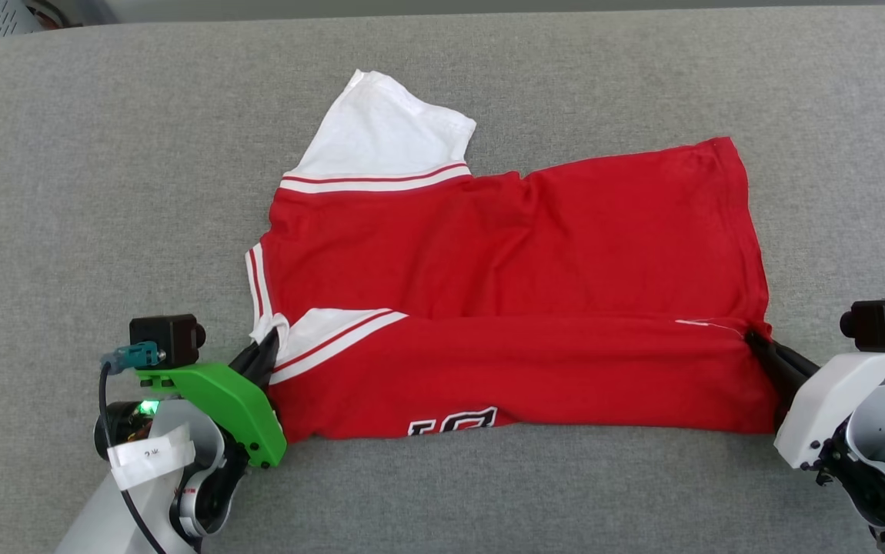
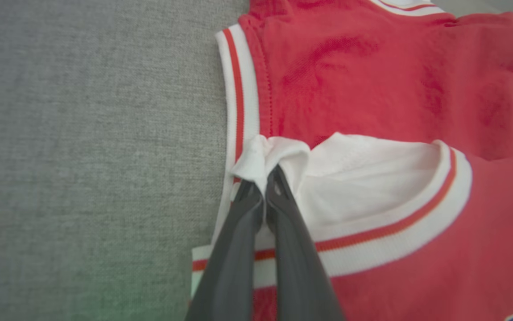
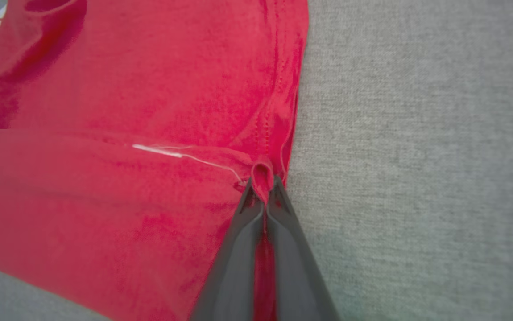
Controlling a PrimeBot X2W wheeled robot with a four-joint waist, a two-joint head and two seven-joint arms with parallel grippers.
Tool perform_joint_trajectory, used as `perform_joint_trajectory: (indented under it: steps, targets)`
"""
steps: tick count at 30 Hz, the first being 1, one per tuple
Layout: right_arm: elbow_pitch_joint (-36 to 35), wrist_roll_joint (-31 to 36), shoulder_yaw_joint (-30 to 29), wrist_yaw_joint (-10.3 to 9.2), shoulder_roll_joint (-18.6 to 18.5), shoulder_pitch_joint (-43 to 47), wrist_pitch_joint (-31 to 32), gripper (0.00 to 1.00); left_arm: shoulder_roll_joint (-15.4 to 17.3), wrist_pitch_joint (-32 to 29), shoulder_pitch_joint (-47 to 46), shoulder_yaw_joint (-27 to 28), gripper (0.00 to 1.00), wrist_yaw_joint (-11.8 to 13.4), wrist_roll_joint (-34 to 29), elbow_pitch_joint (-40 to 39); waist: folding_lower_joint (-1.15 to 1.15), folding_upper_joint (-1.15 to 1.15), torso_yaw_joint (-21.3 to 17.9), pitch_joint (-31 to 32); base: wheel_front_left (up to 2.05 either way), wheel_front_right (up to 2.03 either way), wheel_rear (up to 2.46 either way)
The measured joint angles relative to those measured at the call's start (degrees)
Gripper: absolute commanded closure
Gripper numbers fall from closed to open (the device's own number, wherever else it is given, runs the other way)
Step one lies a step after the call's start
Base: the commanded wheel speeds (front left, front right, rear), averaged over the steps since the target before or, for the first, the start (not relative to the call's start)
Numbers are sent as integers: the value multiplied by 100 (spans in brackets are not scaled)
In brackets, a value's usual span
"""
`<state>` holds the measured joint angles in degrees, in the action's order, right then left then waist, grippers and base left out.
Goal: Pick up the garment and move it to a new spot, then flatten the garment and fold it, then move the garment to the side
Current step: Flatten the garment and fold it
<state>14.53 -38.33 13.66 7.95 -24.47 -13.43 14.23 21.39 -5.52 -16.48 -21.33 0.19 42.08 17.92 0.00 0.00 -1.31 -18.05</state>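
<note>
The left hand [image 1: 268,348] and right hand [image 1: 755,337] each pinch one end of the shirt [image 1: 504,254], whose folded near flap stretches crosswise between them.

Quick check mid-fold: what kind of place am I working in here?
Probably an indoor test station: a broad grey fabric-covered surface carries the garment, and a perforated grey crate sits beyond its far left corner.
</note>
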Motion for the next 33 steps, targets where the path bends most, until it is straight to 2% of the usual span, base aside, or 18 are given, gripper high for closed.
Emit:
perform_joint_trajectory:
  steps: [1,2,3,4,5,8,11,13,17,24,29,33]
  targets:
    - [60,-40,33,0,-1,-23,-42,100,-8,5,-33,-8,98,-36,18,63,0,0,3,3,0,0,0]
    - [129,-93,79,0,-2,-53,-93,100,-30,49,-65,-1,76,-71,40,154,0,0,7,13,0,0,0]
    - [187,-122,125,0,-12,-76,-158,78,-57,52,-87,2,54,-110,85,225,0,0,11,27,0,0,0]
    - [247,-131,131,0,-14,-83,-269,55,-76,44,-108,-8,14,-148,108,289,0,0,14,46,0,0,0]
    - [300,-132,147,0,-14,-83,-356,0,-88,52,-125,0,0,-149,118,337,0,0,17,69,0,0,0]
    - [385,-112,211,0,2,-82,-746,0,-133,156,-130,22,0,-148,135,403,0,0,27,166,0,0,0]
    - [361,60,122,0,24,-78,-1452,0,-120,322,-118,107,0,-66,133,415,0,0,31,307,0,0,0]
    - [285,302,-1,0,55,-68,-2012,0,20,370,-66,192,0,55,129,353,0,0,27,463,0,0,0]
    - [137,736,-315,0,138,24,-2416,0,256,165,85,260,0,224,125,132,0,0,13,681,0,0,0]
    - [-445,1323,-857,0,514,601,-2373,0,803,-1042,403,197,0,363,339,-793,0,0,-13,1021,0,0,0]
    - [-947,1563,-1113,0,833,906,-2083,0,1090,-2342,728,142,0,750,804,-1438,0,0,-63,1045,0,0,0]
    - [-1207,1603,-1196,0,978,959,-1938,0,1161,-2789,829,109,0,1066,936,-1725,0,0,-107,913,0,0,0]
